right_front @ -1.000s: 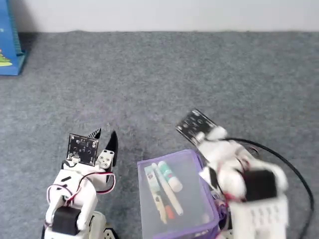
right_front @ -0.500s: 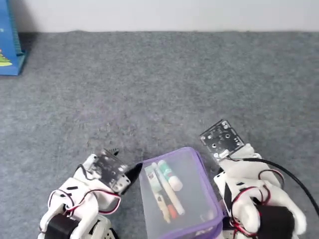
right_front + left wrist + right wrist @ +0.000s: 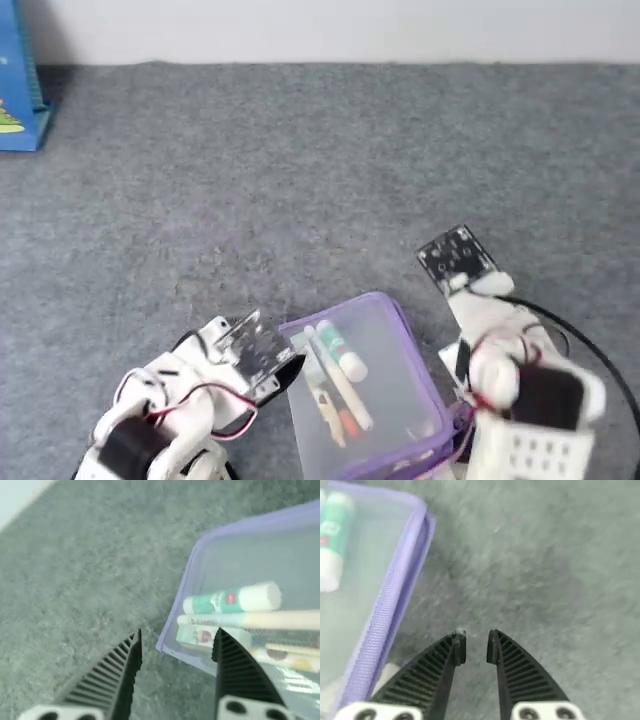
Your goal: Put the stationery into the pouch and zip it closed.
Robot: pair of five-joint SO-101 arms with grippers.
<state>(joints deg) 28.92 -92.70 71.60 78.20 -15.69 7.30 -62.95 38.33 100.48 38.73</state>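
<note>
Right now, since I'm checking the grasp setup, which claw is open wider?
The left claw: its fingers are spread wide, with a corner of the purple pouch showing between them. The right claw shows just a narrow gap.

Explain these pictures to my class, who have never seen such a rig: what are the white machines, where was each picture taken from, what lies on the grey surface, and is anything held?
The white machines are two small robot arms, each ending in a gripper with two black fingers. One picture looks down from a fixed camera above; the other two come from cameras on the arms' wrists. On the grey carpet-like surface lies a clear pouch with purple edging, holding a green-and-white glue stick, a cream pencil and other small pieces. The left gripper is open, with the pouch's corner seen between its fingers. The right gripper is beside the pouch, fingers slightly apart over bare surface. Neither holds anything.
</note>
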